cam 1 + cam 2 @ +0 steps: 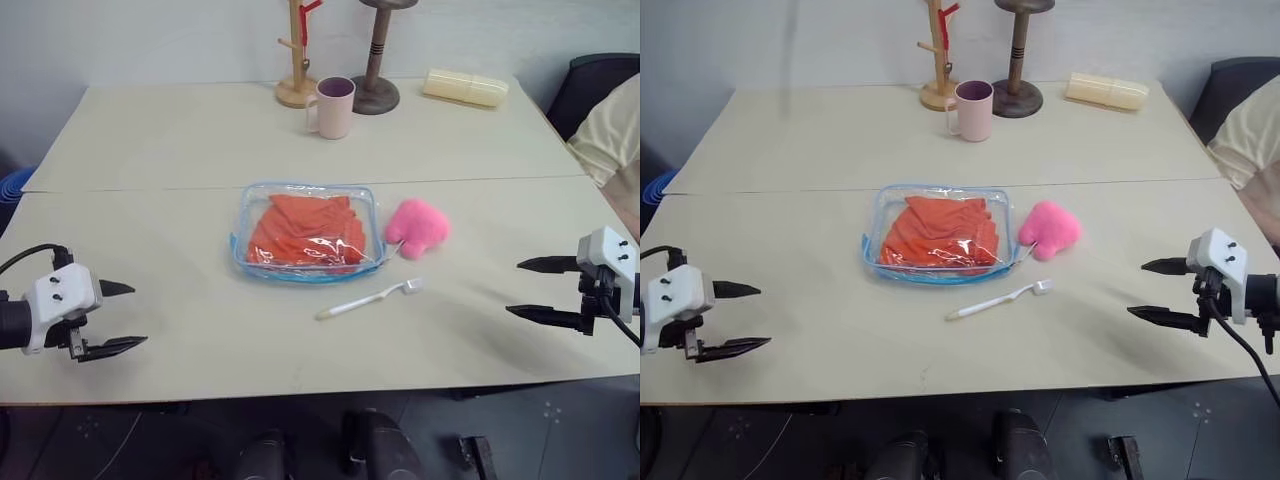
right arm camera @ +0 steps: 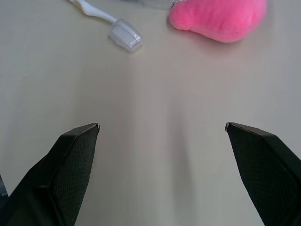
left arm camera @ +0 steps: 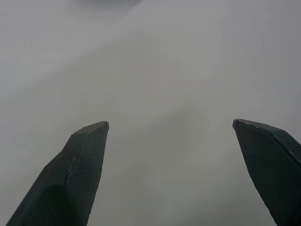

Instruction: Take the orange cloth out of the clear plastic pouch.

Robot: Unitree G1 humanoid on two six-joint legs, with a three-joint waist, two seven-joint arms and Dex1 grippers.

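Clear plastic pouch (image 1: 308, 232): mid-table, orange cloth (image 1: 305, 230) folded inside. Pink plush (image 1: 417, 227) just beside. Left gripper (image 1: 115, 318), right gripper (image 1: 534, 289): well apart from it (both spread, empty).

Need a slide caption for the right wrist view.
Open right gripper above the table, facing a white toothbrush and pink plush.

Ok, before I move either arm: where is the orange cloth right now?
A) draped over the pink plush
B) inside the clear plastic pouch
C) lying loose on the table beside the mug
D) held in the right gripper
B: the orange cloth lies folded inside the clear plastic pouch at mid-table, while the left gripper and the right gripper stand open and empty out to the sides.
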